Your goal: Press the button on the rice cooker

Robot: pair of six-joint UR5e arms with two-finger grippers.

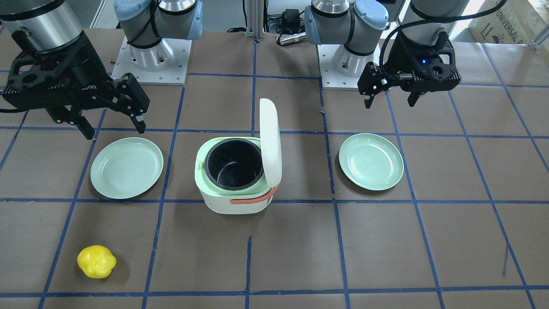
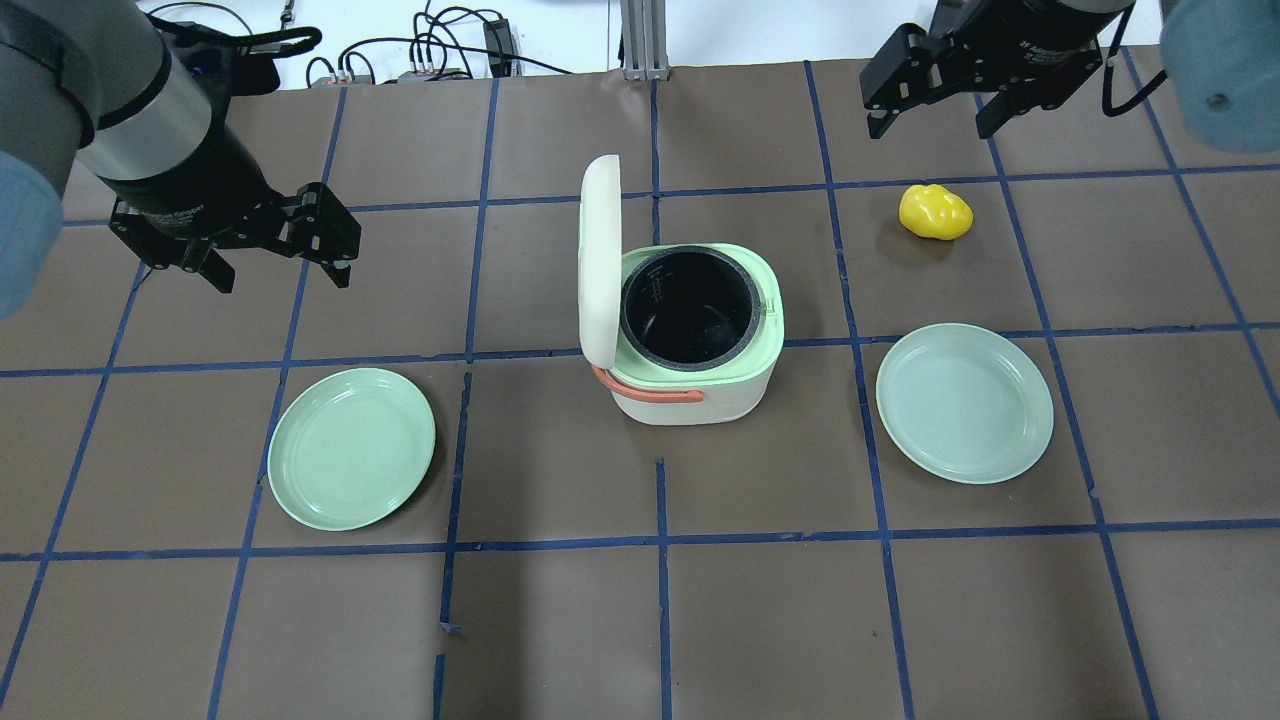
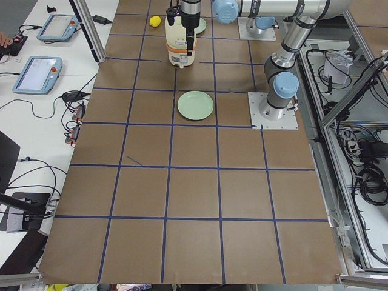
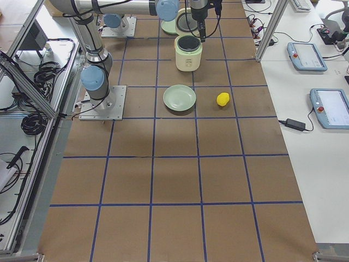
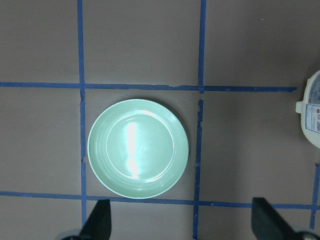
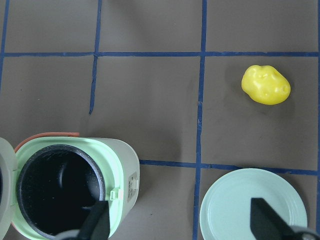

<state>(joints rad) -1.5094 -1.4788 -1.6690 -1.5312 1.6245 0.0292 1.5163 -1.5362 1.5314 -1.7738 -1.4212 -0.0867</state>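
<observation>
Rice cooker [image 2: 700, 340] risk check, working out from the right end effector [image 2: 930, 125]. Its fingers are spread wide, nothing held, hovering high. The cooker sits on the worktop [image 2: 560, 620] below it, off toward the left arm's side. In the right wrist view one fingertip [image 6: 97, 222] overlaps the cooker's green rim.

I can't pick out a button for sure. The only candidate is a small tab [image 6: 116, 193] on the rim, on the side facing this end effector. The white lid [image 2: 600, 270] already stands upright and the pot [image 2: 688, 312] is empty, so a lid release may already be done. That's my read, not something I can see.

What could go wrong:
- Descending with fingers this wide: one tip catches the rim or drops into the pot instead of landing on the tab.
- Sideways push: nothing braces the cooker, so it would likely slide on the paper or tip toward its hinge.
- Low sweep: a green plate [image 2: 965, 402] lies below on the outer side and a yellow pepper-like toy [image 2: 935, 212] lies beyond, away from the robot. Either could get knocked.
- Left end effector [image 2: 280, 278], also wide open and empty, faces the lid's back. Going in from there would slap the lid shut. A second plate [image 2: 350, 448] lies beneath it.

Pose: both arms raised, wrists pointing straight down, well apart from the cooker, one on either side.
</observation>
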